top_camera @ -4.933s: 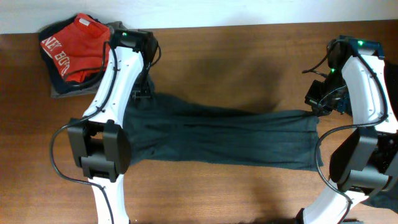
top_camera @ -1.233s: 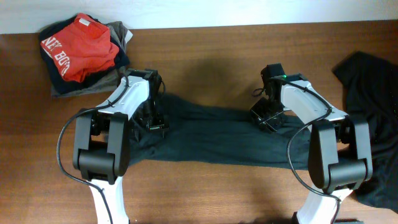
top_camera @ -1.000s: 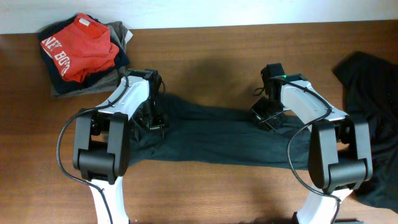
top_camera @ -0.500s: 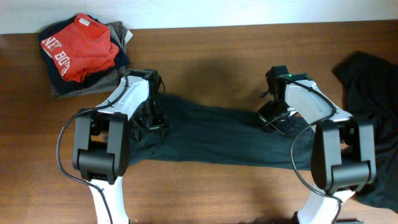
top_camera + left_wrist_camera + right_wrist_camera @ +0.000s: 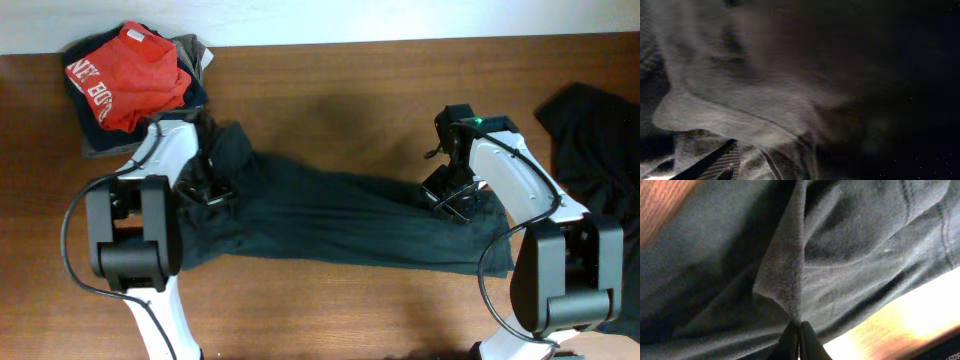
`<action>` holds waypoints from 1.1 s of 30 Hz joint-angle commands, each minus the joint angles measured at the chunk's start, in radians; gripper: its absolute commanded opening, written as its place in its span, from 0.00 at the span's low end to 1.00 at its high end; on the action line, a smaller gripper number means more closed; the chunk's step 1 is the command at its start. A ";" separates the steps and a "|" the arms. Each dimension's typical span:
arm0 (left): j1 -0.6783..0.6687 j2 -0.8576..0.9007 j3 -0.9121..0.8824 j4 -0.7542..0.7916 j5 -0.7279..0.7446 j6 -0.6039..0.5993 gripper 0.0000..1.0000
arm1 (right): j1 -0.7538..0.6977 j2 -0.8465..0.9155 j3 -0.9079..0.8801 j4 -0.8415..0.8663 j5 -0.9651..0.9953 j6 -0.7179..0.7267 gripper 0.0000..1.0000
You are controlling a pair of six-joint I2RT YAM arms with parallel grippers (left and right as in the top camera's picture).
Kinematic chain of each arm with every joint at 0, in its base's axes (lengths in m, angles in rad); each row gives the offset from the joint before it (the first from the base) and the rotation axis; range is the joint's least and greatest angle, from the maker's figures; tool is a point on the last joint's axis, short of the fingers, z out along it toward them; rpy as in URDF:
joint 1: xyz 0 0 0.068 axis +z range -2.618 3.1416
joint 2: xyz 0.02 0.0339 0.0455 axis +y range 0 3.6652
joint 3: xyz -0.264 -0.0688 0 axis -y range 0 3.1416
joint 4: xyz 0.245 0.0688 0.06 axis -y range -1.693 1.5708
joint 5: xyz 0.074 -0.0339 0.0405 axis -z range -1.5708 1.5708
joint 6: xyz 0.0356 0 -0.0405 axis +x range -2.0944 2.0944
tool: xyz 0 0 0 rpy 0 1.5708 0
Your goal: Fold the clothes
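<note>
Closest in, my right gripper [image 5: 799,339] is clenched tight on a peaked fold of the dark grey garment [image 5: 790,265]. The fleecy cloth rises from the pinch as a narrow ridge, with slack creases falling off to either side. My left gripper [image 5: 205,188] sits down in the same garment's left end. That wrist view is all blurred grey cloth crossed by a curved hem, with one left finger [image 5: 715,166] showing at the bottom, but that hand is open, not holding, though I cannot tell whether it is closing.

From above, the garment lies as a long wrinkled band across the middle of the table [image 5: 350,100], running from my left arm to my right. Its left end is bunched into a raised lump beside my left gripper, and its right end spreads wider, past my right gripper. The near long edge lies fairly straight, with a strip of bare wood between it and the table's front. The far long edge slants, and beyond it a wide stretch of open wood runs up to the back edge.

Farther off, a black garment [image 5: 585,130] lies crumpled at the right edge of the table, apart from my right gripper. In the far left corner is a stack: a red piece [image 5: 125,75] with white lettering on top, a navy piece [image 5: 85,112] under it, and an olive-grey piece [image 5: 190,50] at the back. The bunched end lies near this stack.
</note>
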 commanded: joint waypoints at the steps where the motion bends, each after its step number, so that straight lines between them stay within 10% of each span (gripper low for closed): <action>1: 0.069 0.010 -0.017 0.011 -0.110 -0.013 0.74 | -0.008 -0.017 -0.008 -0.028 0.067 -0.008 0.05; 33: 0.212 0.009 -0.015 0.005 -0.132 -0.007 0.74 | -0.146 -0.198 0.006 -0.220 0.221 -0.090 0.09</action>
